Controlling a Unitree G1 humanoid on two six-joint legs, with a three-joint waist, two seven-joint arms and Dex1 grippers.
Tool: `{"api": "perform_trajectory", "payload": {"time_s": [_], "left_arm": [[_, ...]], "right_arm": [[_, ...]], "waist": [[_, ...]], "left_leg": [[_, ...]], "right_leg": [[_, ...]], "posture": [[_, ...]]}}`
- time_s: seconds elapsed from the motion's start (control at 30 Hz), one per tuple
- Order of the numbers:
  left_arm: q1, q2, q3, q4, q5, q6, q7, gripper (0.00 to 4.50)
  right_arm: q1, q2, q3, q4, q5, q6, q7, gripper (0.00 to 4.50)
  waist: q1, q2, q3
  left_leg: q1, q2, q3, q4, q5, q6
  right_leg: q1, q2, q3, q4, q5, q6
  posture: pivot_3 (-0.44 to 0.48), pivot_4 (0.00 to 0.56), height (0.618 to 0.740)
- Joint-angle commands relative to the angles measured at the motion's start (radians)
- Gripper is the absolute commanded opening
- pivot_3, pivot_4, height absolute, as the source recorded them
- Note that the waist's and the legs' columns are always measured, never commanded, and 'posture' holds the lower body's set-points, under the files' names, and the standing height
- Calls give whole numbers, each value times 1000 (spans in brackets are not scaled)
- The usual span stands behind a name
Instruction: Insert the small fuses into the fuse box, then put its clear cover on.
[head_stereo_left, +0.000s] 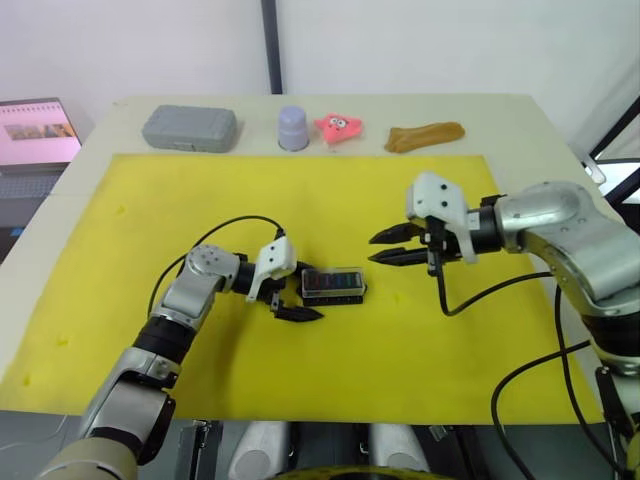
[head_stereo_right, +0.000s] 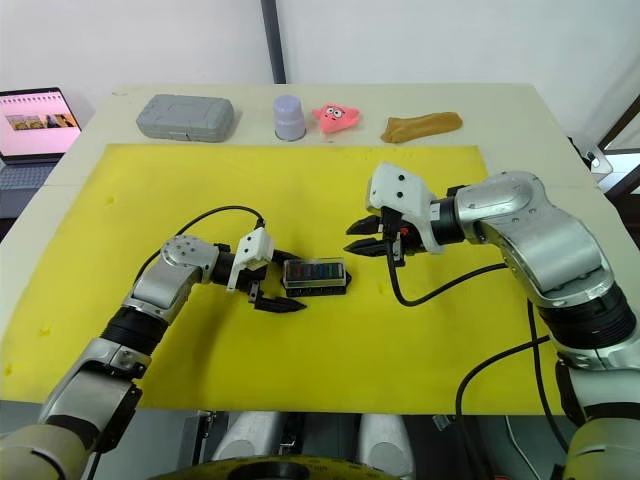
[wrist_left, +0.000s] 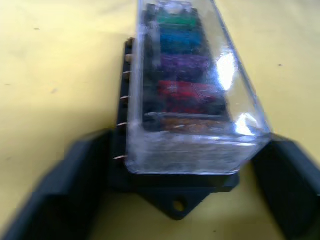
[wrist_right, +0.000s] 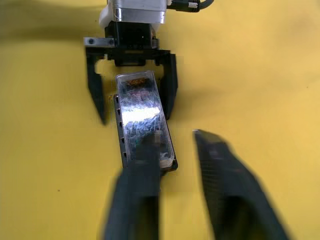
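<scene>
Left wrist view: the left gripper is spread wide, one black finger on each side of the near end of the fuse box, neither visibly pressing on it. The box lies flat on the yellow mat with the clear cover seated on top. Through the cover the fuses sit in a row: green, teal, purple, red, then tan nearest the gripper. No writing or brand is legible on box or cover. In the right wrist view the left fingers flank the box's far end with slim gaps, so the box is not clamped. The right gripper hangs just beyond the box's other end, raised off the mat, fingers slightly apart and holding nothing; from its own camera one finger overlaps the box's near end, but contact cannot be told. Further out, along the table's far edge beyond the mat: a grey case, a lilac cup, a pink star toy and a brown lump. A laptop sits off the table's left side; its screen text is unreadable.
</scene>
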Motion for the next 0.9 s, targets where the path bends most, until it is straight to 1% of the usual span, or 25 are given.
{"api": "perform_trajectory", "payload": {"time_s": [0.03,0.07,0.1,0.13,0.23,0.37,0.57,0.63,0.7,0.73,0.83,0.87,0.9], "left_arm": [[22,44,-12,1,38,12,15,4500],[28,57,-7,-8,36,15,16,4500],[38,80,5,-26,29,23,15,4500],[50,100,20,-47,19,34,18,4500],[92,173,72,-119,-15,69,26,4500],[185,300,198,-262,-97,153,46,4500],[317,482,397,-485,-235,339,63,4500],[370,550,465,-553,-266,386,55,4500],[430,609,525,-602,-274,398,45,4500],[460,642,566,-623,-288,436,43,4500],[522,688,710,-667,-366,538,35,4500],[540,697,746,-679,-378,551,30,4500],[558,705,780,-690,-385,558,25,4500]], "right_arm": [[1,-25,-37,-24,3,-19,11,3318],[5,-32,-40,-25,3,-21,13,3771],[11,-42,-43,-24,2,-25,19,4386],[19,-52,-47,-23,2,-30,24,4455],[45,-83,-58,-19,-5,-48,37,4455],[91,-134,-83,12,-19,-93,61,4455],[152,-214,-124,76,-43,-185,128,4455],[169,-253,-141,99,-49,-218,163,4455],[182,-288,-156,125,-57,-249,192,4455],[187,-306,-166,142,-60,-265,207,4455],[205,-352,-192,184,-76,-315,247,4455],[210,-363,-199,195,-79,-328,258,4455],[214,-373,-207,204,-80,-337,268,4455]], "waist": [[-2,0,0],[-2,0,0],[-5,0,0],[-8,0,0],[-25,0,1],[-36,2,2],[-17,5,12],[-8,8,14],[-6,9,16],[-5,10,16],[-3,10,16],[-2,10,17],[-3,10,17]], "left_leg": [[0,0,0,0,0,0],[0,0,0,0,0,0],[0,0,0,-1,0,0],[0,1,0,-1,0,0],[0,3,0,-3,0,0],[0,5,1,-5,0,-1],[-3,5,2,-5,0,-1],[-4,5,2,-5,0,-1],[-7,5,2,-5,0,-1],[-9,5,2,-5,-1,0],[-16,5,3,-5,0,-1],[-17,5,3,-5,3,-6],[-17,5,2,-5,3,-7]], "right_leg": [[0,0,0,0,0,0],[0,0,0,0,0,0],[-1,0,0,0,0,0],[-1,1,0,-1,0,0],[-2,2,0,-1,0,0],[-4,5,2,-1,-1,-1],[-5,3,2,-2,-1,-2],[-5,3,1,-6,-1,-3],[-6,3,1,-10,0,-4],[-8,3,1,-10,1,-4],[-15,4,1,-11,1,-4],[-16,4,1,-11,1,-4],[-16,4,0,-11,1,-4]], "posture": [[0,150,731],[0,150,731],[0,150,731],[0,150,731],[0,150,731],[0,150,731],[0,150,731],[0,150,731],[0,150,731],[0,150,731],[0,150,731],[0,150,731],[0,150,731]]}}
